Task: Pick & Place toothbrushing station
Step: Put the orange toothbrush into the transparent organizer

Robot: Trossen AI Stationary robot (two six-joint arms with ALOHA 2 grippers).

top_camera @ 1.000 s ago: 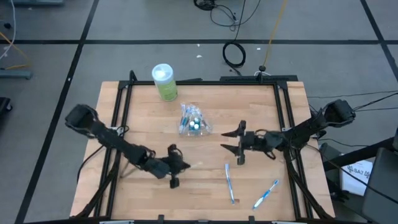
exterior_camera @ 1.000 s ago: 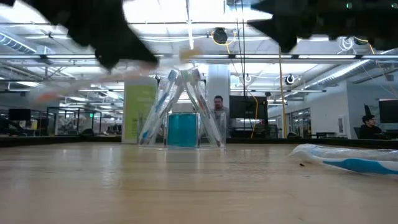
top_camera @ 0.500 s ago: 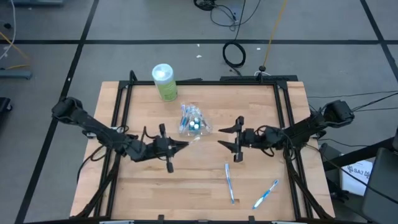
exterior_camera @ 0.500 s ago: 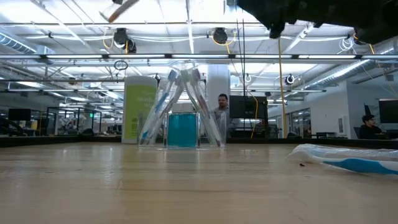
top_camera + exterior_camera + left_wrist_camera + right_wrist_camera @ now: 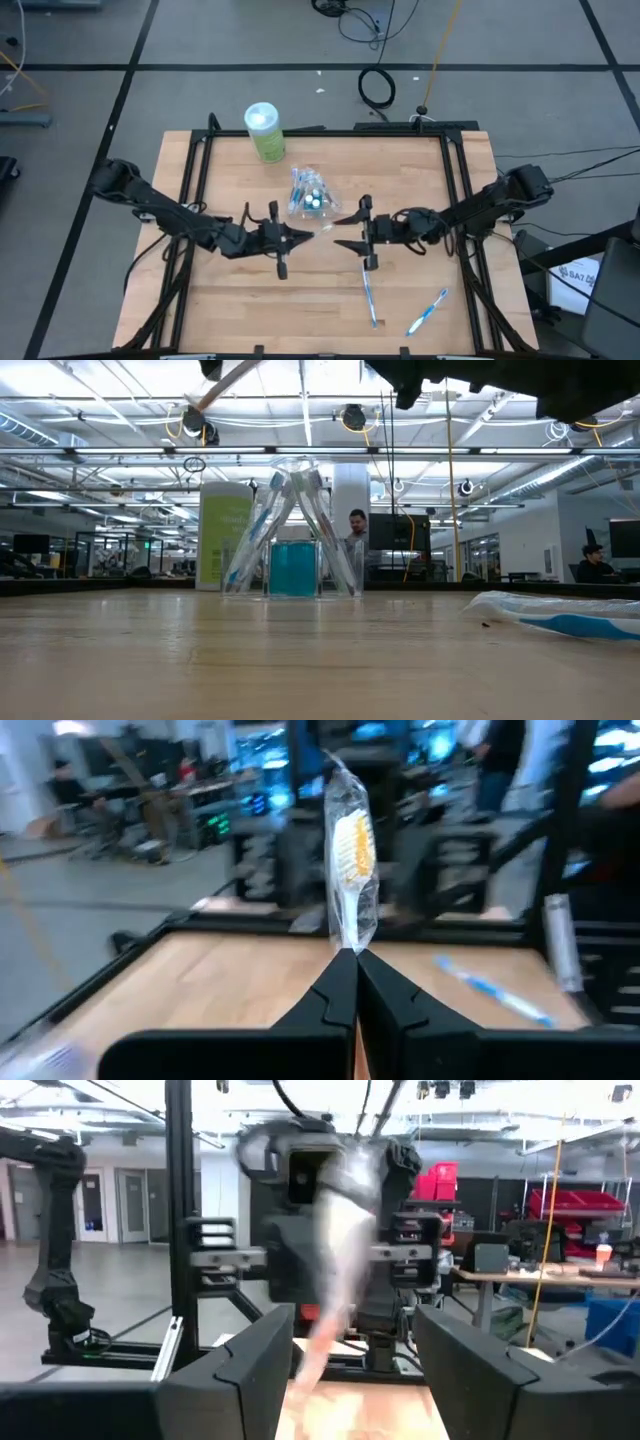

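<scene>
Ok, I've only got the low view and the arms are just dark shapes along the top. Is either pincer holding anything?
Observer: Yes. The left wrist view shows the left pincer shut on a wrapped toothbrush with orange bristles.
Operator: And the right one?
Observer: From above, the right pincer is open, facing the left one over the middle of the table.
Operator: I see one brush lying loose. Any more?
Observer: Two from above: a middle toothbrush and a corner toothbrush, both on the right arm's side.
</scene>
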